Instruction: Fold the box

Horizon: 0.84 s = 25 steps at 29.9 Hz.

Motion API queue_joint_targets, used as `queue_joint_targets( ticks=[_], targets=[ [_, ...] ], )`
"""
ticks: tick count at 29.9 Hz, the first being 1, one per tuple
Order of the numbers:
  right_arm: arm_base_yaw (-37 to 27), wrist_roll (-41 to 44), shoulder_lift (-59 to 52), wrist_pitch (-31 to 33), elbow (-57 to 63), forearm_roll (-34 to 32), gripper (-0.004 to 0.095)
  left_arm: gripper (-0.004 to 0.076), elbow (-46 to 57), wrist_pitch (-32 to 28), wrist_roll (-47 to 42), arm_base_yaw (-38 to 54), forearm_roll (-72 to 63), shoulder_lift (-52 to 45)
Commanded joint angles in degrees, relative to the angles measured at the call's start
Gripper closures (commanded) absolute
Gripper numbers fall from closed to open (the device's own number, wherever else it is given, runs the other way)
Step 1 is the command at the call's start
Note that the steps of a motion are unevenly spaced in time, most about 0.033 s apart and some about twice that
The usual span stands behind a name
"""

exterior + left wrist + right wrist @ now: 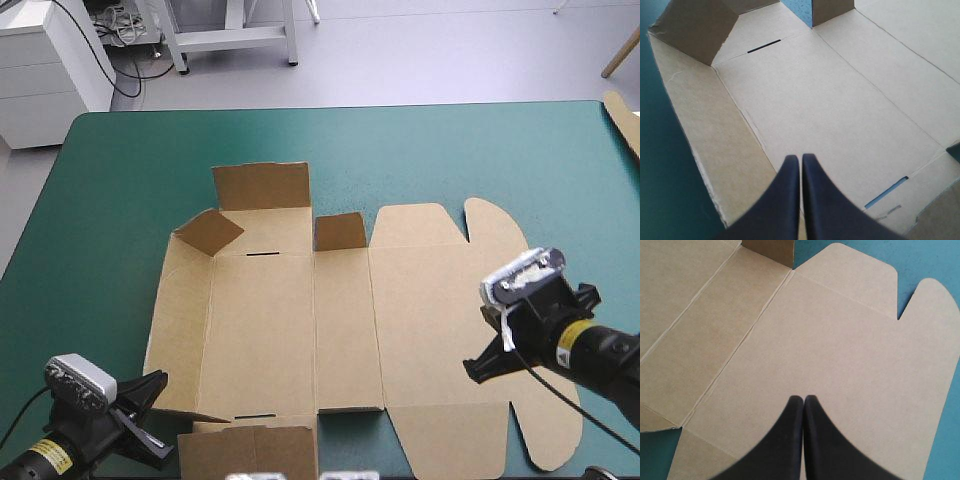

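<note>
Left tool (800,159): fingers pressed together to a point with nothing between them, held over the near-left corner of the box (340,330), above the crease of its left wall.
Near flaps (248,450): laid at the near edge of the sheet, just beside a narrow slot (255,416).
Right tool (803,399): fingers likewise met in one arch, nothing gripped, held above the wide lid panel (440,320) on the right.
Box position: spread over the middle of the teal-green bench (120,180), mostly flat, with the left wall slightly lifted.
Box interior: plain brown board, crossed by creases.
Far flaps: a broad flap (262,185) is stood upright at the far-left, a corner flap (210,232) is tilted inward beside it, and a small flap (340,232) is raised near the middle.
Far right: another piece of board (625,118) is seen at the bench's edge.
</note>
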Motion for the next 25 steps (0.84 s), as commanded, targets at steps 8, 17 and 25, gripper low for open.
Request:
queue_joint_targets(
  ticks=[8, 17, 25],
  targets=[
    [-0.11, 4.94, -18.95, -11.09, 17.82, -0.6, 0.0927, 0.0731, -1.21, -4.02, -0.34, 0.03, 0.33, 0.7],
    [-0.11, 6.93, -26.95, -12.58, 25.2, -0.98, 0.0928, 0.0731, -1.21, -4.02, -0.34, 0.03, -0.48, 0.7],
    [-0.11, 6.82, -27.47, -13.23, 25.28, -0.74, 0.0928, 0.0703, -1.21, -3.92, -0.34, 0.03, -1.17, 0.7]
  ],
)
